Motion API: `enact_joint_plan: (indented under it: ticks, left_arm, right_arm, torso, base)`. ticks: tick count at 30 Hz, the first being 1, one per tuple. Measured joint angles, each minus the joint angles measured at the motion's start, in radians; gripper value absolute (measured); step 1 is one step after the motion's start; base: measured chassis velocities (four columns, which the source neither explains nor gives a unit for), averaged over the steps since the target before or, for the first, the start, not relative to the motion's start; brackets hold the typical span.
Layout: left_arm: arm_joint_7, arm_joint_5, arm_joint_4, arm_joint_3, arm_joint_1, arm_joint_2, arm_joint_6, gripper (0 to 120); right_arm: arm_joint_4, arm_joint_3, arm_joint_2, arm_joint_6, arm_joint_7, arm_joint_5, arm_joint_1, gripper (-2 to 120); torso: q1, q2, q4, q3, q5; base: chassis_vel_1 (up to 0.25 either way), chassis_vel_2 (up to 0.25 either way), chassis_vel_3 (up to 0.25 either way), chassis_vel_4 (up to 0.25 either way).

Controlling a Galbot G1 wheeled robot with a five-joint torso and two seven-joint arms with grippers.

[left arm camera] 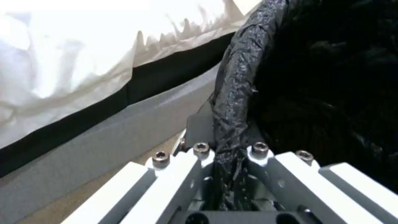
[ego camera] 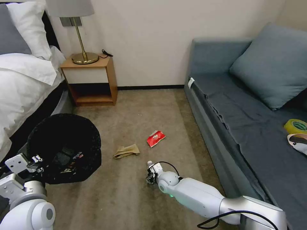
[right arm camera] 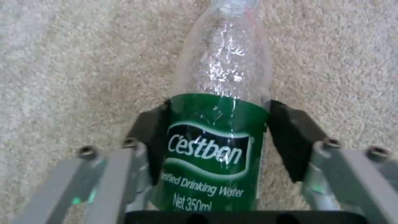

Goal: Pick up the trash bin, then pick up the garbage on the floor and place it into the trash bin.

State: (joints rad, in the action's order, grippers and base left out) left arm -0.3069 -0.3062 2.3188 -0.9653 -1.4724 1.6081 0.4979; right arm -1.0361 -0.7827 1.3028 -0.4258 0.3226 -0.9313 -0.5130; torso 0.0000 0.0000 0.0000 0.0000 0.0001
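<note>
On the left, the left tool (left arm camera: 230,161) is clamping the bag-covered rim of the trash bin (ego camera: 64,147), holding it off the carpet beside the bed (ego camera: 22,83), its mouth facing up and toward the middle of the room. Some litter is already lying inside it, too dark to count.

Moving right, two pieces are lying loose on the floor: one crumpled brown paper bag (ego camera: 126,151) just right of the bin, and one red snack packet (ego camera: 155,138) a little further right and toward the wall.

Further right, the right tool (ego camera: 150,175) is sitting low at the carpet with one clear bottle (right arm camera: 219,124) between its pads. The pads are flanking the green label, seemingly touching it on both sides; I judge them to be still closing on it. The bottle's long axis is running straight out from the tool, with the cap end away from the wrist. The bin is lying to this tool's left, so the carry will likely go leftward.
</note>
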Motion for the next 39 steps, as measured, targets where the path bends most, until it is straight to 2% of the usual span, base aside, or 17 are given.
enact_joint_plan:
  ticks: [3, 4, 8, 12, 20, 23, 24, 27, 29, 33, 34, 39]
  left_arm:
    - [0.001, 0.004, -0.003, 0.003, 0.001, 0.000, 0.000, 3]
    - [0.001, 0.004, -0.003, 0.003, 0.001, 0.000, 0.000, 3]
    - [0.002, 0.008, -0.005, 0.007, 0.003, 0.000, 0.000, 3]
    - [0.002, 0.009, -0.006, 0.009, 0.003, 0.000, 0.000, 3]
    - [0.002, 0.009, -0.009, 0.010, 0.001, 0.000, 0.003, 3]
    - [0.002, 0.015, -0.016, 0.022, -0.001, 0.000, 0.004, 3]
    - [0.002, 0.015, -0.016, 0.022, -0.001, 0.000, 0.004, 3]
    - [0.002, 0.029, -0.032, 0.030, -0.008, 0.000, -0.004, 3]
    - [0.002, 0.033, -0.037, 0.033, -0.010, 0.000, -0.007, 3]
    - [0.001, 0.041, -0.043, 0.049, -0.020, 0.000, -0.012, 3]
    - [0.001, 0.041, -0.043, 0.049, -0.020, 0.000, -0.012, 3]
    - [-0.002, 0.052, -0.041, 0.068, -0.037, 0.000, -0.015, 3]
  right_arm:
    - [-0.014, 0.000, -0.011, 0.002, 0.000, 0.000, 0.000, 37]
    - [-0.014, 0.000, -0.011, 0.002, 0.000, 0.000, 0.000, 37]
    - [-0.025, 0.000, -0.020, 0.006, -0.002, -0.001, 0.001, 24]
    - [-0.043, 0.004, -0.030, 0.009, -0.002, -0.001, 0.001, 18]
    - [-0.134, 0.035, -0.085, 0.016, 0.015, -0.009, 0.010, 18]
    - [-0.234, 0.068, -0.155, 0.021, 0.033, -0.019, 0.019, 18]
    - [-0.234, 0.068, -0.155, 0.021, 0.033, -0.019, 0.019, 18]
    - [-0.365, 0.114, -0.239, 0.025, 0.049, -0.020, 0.022, 18]
    - [-0.397, 0.127, -0.256, 0.026, 0.050, -0.020, 0.022, 18]
    - [-0.606, 0.206, -0.341, 0.024, 0.065, -0.049, 0.024, 18]
    - [-0.606, 0.206, -0.341, 0.024, 0.065, -0.049, 0.024, 18]
    - [-0.795, 0.275, -0.384, 0.015, 0.102, -0.104, 0.018, 18]
  torso:
    - [0.000, 0.000, 0.0000, 0.000, -0.0001]
    - [0.000, 0.000, 0.0000, 0.000, -0.0001]
    - [0.000, 0.000, -0.0001, 0.000, -0.0001]
    - [0.000, 0.000, 0.0000, 0.000, -0.0001]
    - [0.000, 0.000, 0.0001, 0.000, 0.0000]
    - [0.000, 0.000, 0.0000, 0.000, 0.0001]
    - [0.000, 0.000, 0.0000, 0.000, 0.0001]
    - [0.000, 0.000, -0.0002, 0.000, 0.0000]
    - [0.000, 0.000, -0.0002, 0.000, 0.0000]
    - [0.000, 0.000, -0.0001, 0.000, 0.0001]
    - [0.000, 0.000, -0.0001, 0.000, 0.0001]
    - [0.000, 0.000, 0.0000, 0.000, -0.0002]
  base:
    - [0.000, 0.000, 0.000, 0.000]
    - [0.000, 0.000, 0.000, 0.000]
    - [0.000, 0.000, 0.000, 0.000]
    - [0.000, 0.000, 0.000, 0.000]
    - [0.000, 0.000, 0.000, 0.000]
    - [0.000, 0.000, 0.000, 0.000]
    - [0.000, 0.000, 0.000, 0.000]
    - [0.000, 0.000, 0.000, 0.000]
    - [0.000, 0.000, 0.000, 0.000]
    - [0.000, 0.000, 0.000, 0.000]
    - [0.000, 0.000, 0.000, 0.000]
    - [0.000, 0.000, 0.000, 0.000]
